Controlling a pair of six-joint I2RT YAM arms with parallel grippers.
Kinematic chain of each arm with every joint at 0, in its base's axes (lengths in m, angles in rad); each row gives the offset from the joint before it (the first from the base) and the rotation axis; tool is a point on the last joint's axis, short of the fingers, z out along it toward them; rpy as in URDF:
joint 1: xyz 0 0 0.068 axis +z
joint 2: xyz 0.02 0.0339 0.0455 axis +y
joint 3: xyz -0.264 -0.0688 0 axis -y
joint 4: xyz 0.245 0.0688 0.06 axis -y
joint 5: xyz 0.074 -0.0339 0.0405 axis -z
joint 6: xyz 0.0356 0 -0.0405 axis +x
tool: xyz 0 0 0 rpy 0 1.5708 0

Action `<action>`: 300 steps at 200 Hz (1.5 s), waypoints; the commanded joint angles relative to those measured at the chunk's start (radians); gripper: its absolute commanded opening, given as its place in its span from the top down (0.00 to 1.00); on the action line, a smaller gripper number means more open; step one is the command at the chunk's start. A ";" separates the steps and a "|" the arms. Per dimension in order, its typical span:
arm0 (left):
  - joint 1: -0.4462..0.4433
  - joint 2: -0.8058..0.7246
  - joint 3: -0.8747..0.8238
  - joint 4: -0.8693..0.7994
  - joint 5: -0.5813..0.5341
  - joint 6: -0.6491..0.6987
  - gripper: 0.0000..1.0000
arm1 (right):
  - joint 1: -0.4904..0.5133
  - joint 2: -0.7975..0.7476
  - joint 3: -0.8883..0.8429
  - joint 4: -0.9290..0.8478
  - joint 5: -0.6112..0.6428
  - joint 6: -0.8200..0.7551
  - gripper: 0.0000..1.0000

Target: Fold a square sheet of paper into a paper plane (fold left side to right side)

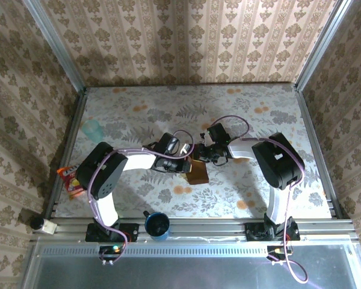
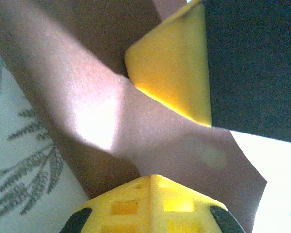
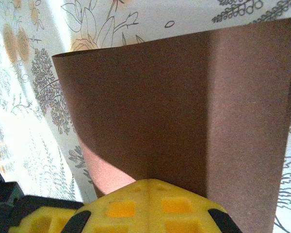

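2 arms reach inward over the flowered table (image 1: 240, 108) and meet near its middle. That puts both wrists over the one thing they have to work on.

The square sheet of paper (image 1: 198, 173) lies there, just on the near side of the 2 wrists, a dark reddish-brown patch on the pale cloth. In the right wrist view it does not lie flat. It rises from the fingertips as a curved wall with 1 vertical shade line down it. I judge that one side is being lifted so it can be carried across onto the other. No dart shape exists yet, so the job looks to be at an early fold.

The blue cup (image 1: 157, 224) at the near rail, the teal cup (image 1: 93, 127) at the far left and the orange snack packet (image 1: 69, 179) at the left edge all sit well apart from the paper. They play no part in the fold.

The right gripper (image 3: 150, 204) has its jaws fully together, and the sheet's edge vanishes between them. It appears to be pinching that edge to hold the sheet down.

The left gripper (image 2: 150, 201) is likewise closed to nothing, its tip against the paper and close to the other arm's yellow finger (image 2: 169, 73). Most likely it is there to bring the flap over. I cannot tell whether it pinches the paper or only presses on it.
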 commanded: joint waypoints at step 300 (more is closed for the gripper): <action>-0.009 -0.187 -0.032 -0.167 -0.010 -0.017 1.00 | -0.022 0.035 -0.070 -0.054 0.118 0.007 1.00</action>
